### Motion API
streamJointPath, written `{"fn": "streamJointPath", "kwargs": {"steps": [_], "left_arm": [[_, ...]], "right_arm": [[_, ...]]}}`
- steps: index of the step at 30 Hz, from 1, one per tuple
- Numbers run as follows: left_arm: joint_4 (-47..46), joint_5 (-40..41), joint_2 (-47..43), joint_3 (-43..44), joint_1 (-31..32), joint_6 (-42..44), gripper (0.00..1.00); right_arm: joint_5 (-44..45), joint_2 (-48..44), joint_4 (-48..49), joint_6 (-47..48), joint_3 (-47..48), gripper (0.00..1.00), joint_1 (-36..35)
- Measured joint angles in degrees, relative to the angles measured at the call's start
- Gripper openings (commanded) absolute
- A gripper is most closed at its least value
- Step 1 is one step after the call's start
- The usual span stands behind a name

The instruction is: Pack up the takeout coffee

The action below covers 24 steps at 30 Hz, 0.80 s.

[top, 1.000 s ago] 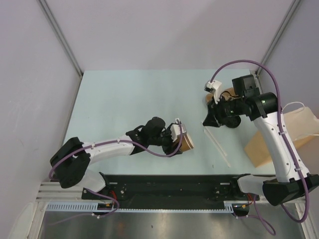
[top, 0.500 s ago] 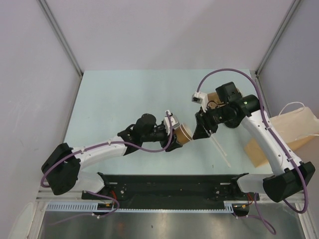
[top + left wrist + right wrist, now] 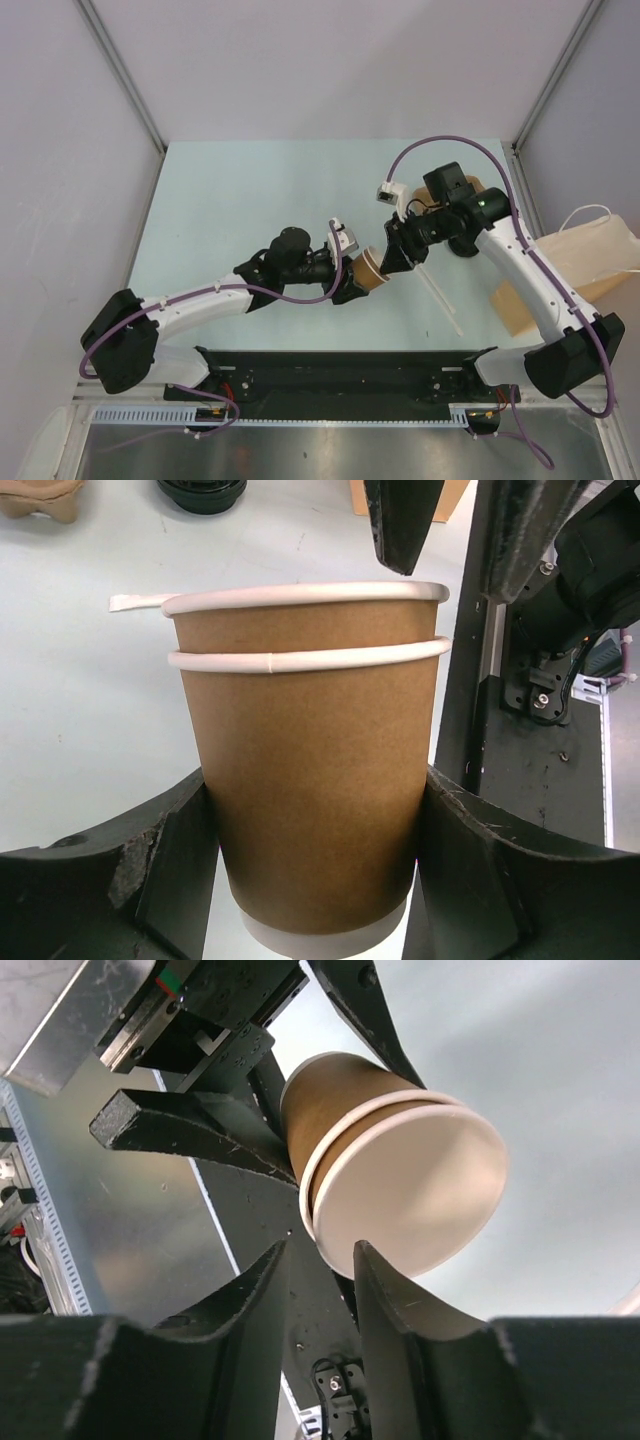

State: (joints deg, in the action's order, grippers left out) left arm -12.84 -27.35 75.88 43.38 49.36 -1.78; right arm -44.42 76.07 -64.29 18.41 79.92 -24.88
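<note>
Two cups (image 3: 305,770); right hand (image 3: 322,1255) seemingly nearer

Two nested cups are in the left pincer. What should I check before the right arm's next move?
1. Left pincer grips the outer cup: ok.
2. Inner cup rim stands proud of the outer rim: ok.
3. Right pincer at that rim, jaws apart: ok.
4. Right pincer closed on the inner cup: not ok.
5. Cups lidded: not ok; a black lid lies on the table.
6. Paper bag ready to load: cannot tell.
</note>
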Motion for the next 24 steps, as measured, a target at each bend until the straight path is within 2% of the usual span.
{"fn": "streamJointPath", "kwargs": {"steps": [12,17,23,24], "left_arm": [[-0.5,-1.0,0.0,0.0,0.0,-0.7,0.64],[-0.6,-1.3,0.0,0.0,0.0,-1.4,0.64],[-1.0,-1.4,0.0,0.0,0.0,-2.2,0.67],[-1.1,-1.4,0.0,0.0,0.0,-2.3,0.67]], "right_arm": [[0.0,0.9,1.0,-0.4,0.0,0.32,-0.3],[-0.1,1.2,1.1,-0.5,0.0,0.22,-0.6],[-0.1,1.2,1.2,-0.7,0.0,0.19,-1.3],[-0.1,1.2,1.2,-0.7,0.0,0.16,-1.4]]}}
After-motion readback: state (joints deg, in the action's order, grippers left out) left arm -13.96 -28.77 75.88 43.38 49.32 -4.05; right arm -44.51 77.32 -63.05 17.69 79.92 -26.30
